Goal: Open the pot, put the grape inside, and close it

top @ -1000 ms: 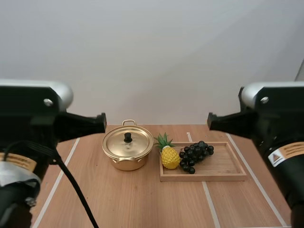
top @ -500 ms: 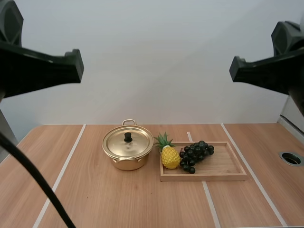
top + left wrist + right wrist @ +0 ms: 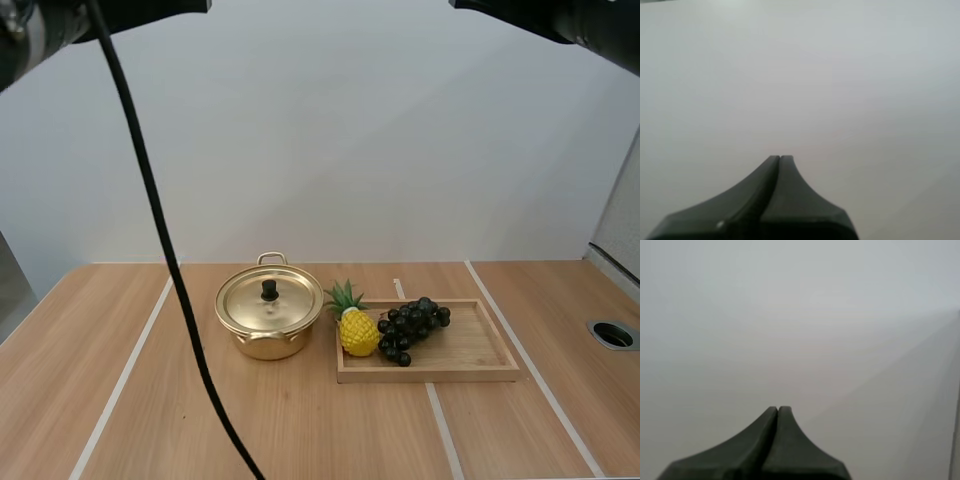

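Currently: pot (image 3: 268, 325), lid (image 3: 268, 300) on, standing on surface (image 3: 300, 430); grapes (image 3: 410, 325) in tray (image 3: 470, 365) just right of pot, beside pineapple (image 3: 357, 328). Left hand (image 3: 779, 159): fingers pressed together, empty. Right hand (image 3: 778, 410): fingers together, empty

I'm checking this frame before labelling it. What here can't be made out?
Pot inside: high view, the lid covers it.
Tray far left corner: high view, the pineapple and grapes stand in front of it.
Left arm and right arm: high view, cut off by the top edge.
Round fitting in the table: high view, too small to identify.
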Tool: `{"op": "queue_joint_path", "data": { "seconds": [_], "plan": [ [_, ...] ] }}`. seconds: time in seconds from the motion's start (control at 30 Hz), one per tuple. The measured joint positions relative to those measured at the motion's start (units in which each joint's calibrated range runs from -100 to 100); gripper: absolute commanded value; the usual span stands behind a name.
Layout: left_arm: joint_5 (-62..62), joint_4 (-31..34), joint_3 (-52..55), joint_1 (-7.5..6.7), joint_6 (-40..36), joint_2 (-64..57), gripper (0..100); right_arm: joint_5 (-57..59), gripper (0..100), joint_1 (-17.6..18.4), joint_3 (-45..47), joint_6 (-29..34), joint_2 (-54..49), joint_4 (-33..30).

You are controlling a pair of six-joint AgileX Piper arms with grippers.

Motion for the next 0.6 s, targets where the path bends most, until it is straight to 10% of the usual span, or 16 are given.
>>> {"op": "queue_joint_path", "data": {
  "seconds": [0.4,0.53,0.6],
  "plan": [
    [-0.31,0.00,-4.98,0.00,0.00,11.31,10,1.47,0,0.00,-4.29,0.00,8.51,0.00],
    [-0.43,0.00,-4.98,0.00,0.15,11.29,51,1.75,61,0.00,-4.55,1.70,8.51,0.00],
    [-0.43,0.00,-5.13,0.00,0.13,11.29,89,2.41,100,0.00,-4.55,3.52,8.51,0.00]
  ]
}}
